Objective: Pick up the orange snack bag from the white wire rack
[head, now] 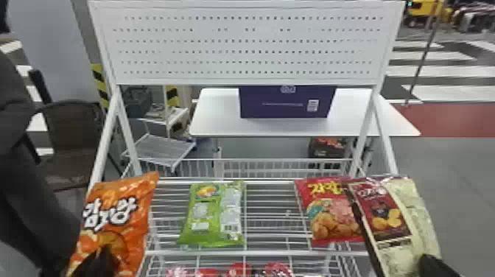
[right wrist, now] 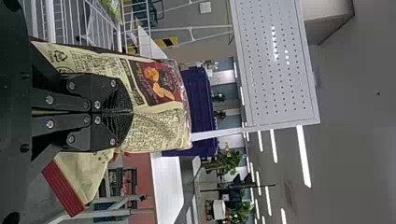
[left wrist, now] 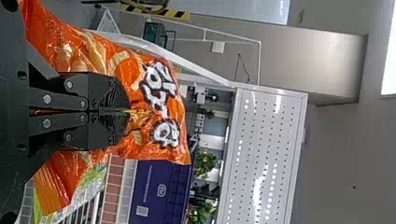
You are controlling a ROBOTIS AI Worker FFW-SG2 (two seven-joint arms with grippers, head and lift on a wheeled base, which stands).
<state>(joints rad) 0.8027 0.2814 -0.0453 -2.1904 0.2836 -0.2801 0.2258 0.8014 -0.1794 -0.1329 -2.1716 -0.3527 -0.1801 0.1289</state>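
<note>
Clearly, the orange bag [head: 121, 217] is at the left end of the white wire rack [head: 272, 253], in the grasp of the left gripper [head: 100, 259]; its jaws are clenched on the bag's middle, the printed face bulging around them and the top reaching up toward the rack's back left corner; whether the bag's lower end touches the wires cannot be told.

At the rack's right edge, the right gripper [head: 432, 266] has its jaws clamped on a cream bag [head: 423, 221], which leans over the front right corner and partly covers a red bag [head: 327, 217]; the latter is on the top tier, between the back and front edges, toward the right.

Left of the top tier's centre lies a green bag [head: 217, 217], its upper end near the back edge and its lower end near the front edge; red packs [head: 239, 269] sit beneath the front edge, on a lower tier; behind the rack are a perforated panel [head: 243, 46] and a white table [head: 217, 118] bearing a purple box [head: 287, 107].
</note>
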